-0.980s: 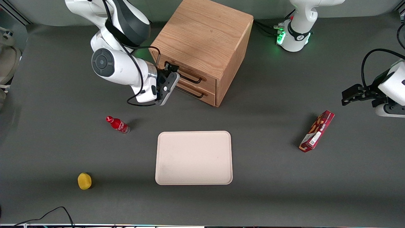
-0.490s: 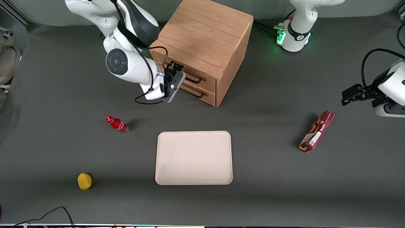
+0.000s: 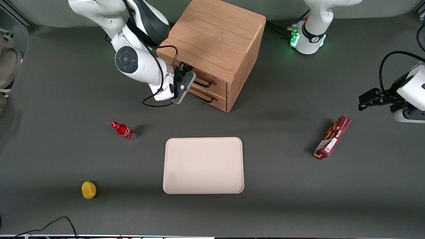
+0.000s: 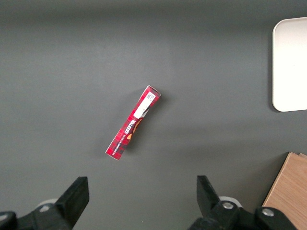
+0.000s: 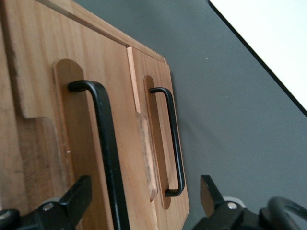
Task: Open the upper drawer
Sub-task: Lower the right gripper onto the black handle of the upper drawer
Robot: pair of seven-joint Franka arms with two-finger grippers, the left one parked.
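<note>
Two fingers (image 5: 76, 199) spread wide, straddling upper drawer's (image 5: 43, 96) handle (image 5: 108, 153), gripping nothing.

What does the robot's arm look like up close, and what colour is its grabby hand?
The working arm is glossy white with rounded shells, a dark grey round cap on its joint and a black band higher up. A thin black cable loops beside the wrist. Its black two-finger gripper, on a grey plate, sits in front of the light-wood upper drawer of the oak cabinet, with fingers open around its black wire handle.

The grey table (image 3: 282, 199) carries cabinet (image 3: 215, 39), tray (image 3: 203, 165), bottle (image 3: 123, 130), lemon (image 3: 88, 190), box (image 3: 332, 137).
</note>
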